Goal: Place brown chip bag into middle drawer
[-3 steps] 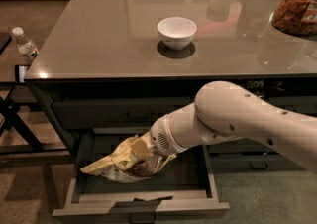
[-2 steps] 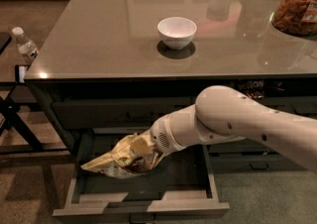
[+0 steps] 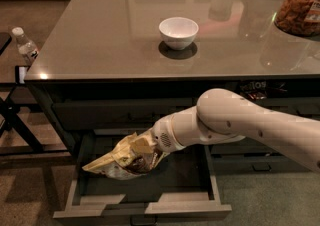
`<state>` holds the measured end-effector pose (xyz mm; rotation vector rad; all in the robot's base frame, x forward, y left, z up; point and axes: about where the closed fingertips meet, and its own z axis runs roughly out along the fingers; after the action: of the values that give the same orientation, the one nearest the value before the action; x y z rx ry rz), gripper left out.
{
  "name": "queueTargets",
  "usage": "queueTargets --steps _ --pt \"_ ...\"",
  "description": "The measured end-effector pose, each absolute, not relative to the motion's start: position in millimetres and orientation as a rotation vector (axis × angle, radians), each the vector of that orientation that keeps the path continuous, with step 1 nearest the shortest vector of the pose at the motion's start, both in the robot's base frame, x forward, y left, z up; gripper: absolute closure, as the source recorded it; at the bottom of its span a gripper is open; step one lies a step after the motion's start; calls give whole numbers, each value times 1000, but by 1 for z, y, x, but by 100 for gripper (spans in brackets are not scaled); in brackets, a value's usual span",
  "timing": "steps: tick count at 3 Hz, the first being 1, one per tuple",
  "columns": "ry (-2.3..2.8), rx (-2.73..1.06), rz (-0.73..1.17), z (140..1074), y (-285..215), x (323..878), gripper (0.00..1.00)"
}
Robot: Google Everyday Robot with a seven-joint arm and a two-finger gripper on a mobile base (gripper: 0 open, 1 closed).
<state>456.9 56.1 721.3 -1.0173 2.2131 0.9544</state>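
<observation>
The brown chip bag (image 3: 125,159) is crumpled, pale yellow with a dark brown patch, and hangs tilted inside the pulled-out middle drawer (image 3: 145,207), just above its grey floor at the left. My gripper (image 3: 145,151) sits at the end of the white arm (image 3: 235,120), reaching down from the right into the drawer. It is shut on the bag's right end with only its fingertips hidden. The closed top drawer (image 3: 120,115) is just above.
A white bowl (image 3: 178,32) stands on the grey counter (image 3: 100,40). A clear jar of brown snacks (image 3: 299,5) is at the back right. A water bottle (image 3: 25,46) stands on a stand at the left. Narrower drawers (image 3: 260,160) lie to the right.
The bag and gripper have lowered very slightly into the drawer; otherwise almost nothing has moved.
</observation>
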Motion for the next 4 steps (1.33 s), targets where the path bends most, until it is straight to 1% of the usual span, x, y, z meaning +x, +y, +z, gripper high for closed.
queueTargets --steps 1,3,4 --pt "2176 -1016 1030 714 59 458 100" --pt "2010 -1041 1250 669 72 481 100" --pt "2010 -1042 1249 669 72 481 100"
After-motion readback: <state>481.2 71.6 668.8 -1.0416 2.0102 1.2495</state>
